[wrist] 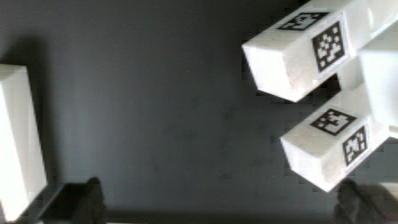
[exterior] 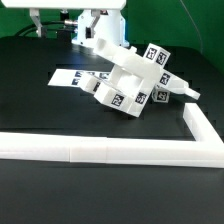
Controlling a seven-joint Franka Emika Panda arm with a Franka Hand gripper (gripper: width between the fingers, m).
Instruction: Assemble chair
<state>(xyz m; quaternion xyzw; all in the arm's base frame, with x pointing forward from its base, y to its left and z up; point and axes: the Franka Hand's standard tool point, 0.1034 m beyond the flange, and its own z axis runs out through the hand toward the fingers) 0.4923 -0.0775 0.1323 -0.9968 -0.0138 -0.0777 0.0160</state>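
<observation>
The chair's white blocky parts (exterior: 132,82) sit joined in a tilted cluster in the middle of the black table, their square tags facing several ways. In the wrist view, two tagged white blocks of the chair (wrist: 302,50) (wrist: 338,140) lie to one side of the jaws. My gripper (exterior: 97,42) hangs above and behind the cluster, toward the exterior view's left. It touches none of the parts. The gripper (wrist: 228,205) is open, and its dark fingertips (wrist: 80,200) stand far apart over bare black table with nothing between them.
The marker board (exterior: 72,77) lies flat beside the chair parts, on the exterior view's left. A long white L-shaped rail (exterior: 100,151) runs along the table's front and up its right side. A white edge (wrist: 15,130) shows at the wrist view's border.
</observation>
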